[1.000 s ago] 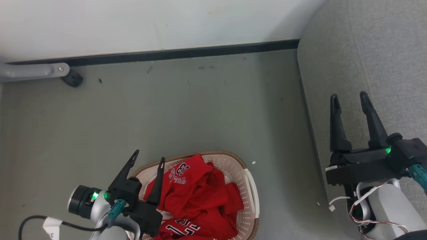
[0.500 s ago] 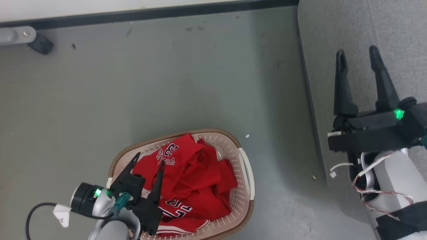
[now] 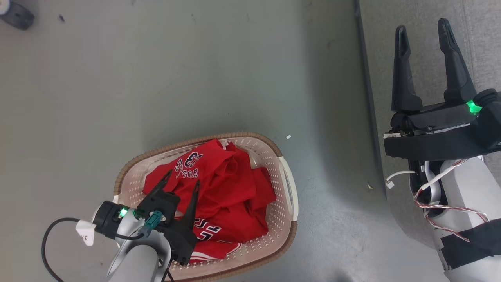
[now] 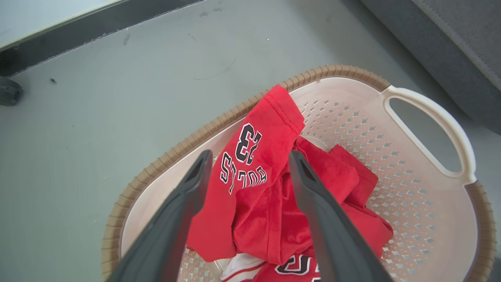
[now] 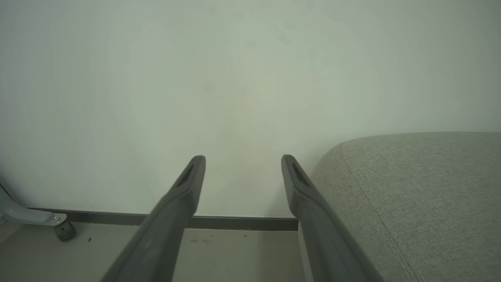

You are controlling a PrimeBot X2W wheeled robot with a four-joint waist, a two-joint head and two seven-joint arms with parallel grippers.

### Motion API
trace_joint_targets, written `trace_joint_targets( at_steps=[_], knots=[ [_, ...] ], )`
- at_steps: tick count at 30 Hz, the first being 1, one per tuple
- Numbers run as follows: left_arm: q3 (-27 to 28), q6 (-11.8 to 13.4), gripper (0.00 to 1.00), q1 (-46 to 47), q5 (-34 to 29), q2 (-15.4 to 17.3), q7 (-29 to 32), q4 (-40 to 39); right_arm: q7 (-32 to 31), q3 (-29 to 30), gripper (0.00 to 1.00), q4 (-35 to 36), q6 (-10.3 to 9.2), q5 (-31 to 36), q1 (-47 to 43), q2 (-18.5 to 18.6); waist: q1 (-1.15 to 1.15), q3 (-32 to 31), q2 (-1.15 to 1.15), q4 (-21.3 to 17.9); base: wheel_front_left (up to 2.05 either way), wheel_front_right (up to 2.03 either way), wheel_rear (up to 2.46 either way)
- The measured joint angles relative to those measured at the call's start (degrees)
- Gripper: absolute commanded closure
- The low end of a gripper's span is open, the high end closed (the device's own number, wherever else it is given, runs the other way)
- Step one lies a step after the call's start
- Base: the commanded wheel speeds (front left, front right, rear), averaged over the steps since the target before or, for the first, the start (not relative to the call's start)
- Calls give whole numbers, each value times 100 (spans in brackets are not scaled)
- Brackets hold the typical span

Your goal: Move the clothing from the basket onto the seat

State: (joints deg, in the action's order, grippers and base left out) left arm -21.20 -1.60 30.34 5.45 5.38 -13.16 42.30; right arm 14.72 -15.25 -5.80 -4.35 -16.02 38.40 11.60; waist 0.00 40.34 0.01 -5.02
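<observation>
Hovering spread above the clothing [image 4: 266,203] in the basket [image 4: 391,156], left claw [image 4: 250,154] must lower and pinch; right claw [image 3: 422,25], also spread, beside the seat [image 3: 481,47].

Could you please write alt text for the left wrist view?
The open left hand points down at red clothing with dark letters and the number 23, heaped in a cream basket on a grey floor. The grey seat shows at the upper right.
</observation>
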Motion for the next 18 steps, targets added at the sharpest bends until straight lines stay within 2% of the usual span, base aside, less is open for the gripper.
trace_joint_targets(
  at_steps=[18],
  knots=[
    [-73, -92, 0, 600, -87, 3, -12, 910, 0, 34, 0, 40, 31, 54, 52, 0, -1, 338, -1, -100, 0, 0, 0]
  ],
)
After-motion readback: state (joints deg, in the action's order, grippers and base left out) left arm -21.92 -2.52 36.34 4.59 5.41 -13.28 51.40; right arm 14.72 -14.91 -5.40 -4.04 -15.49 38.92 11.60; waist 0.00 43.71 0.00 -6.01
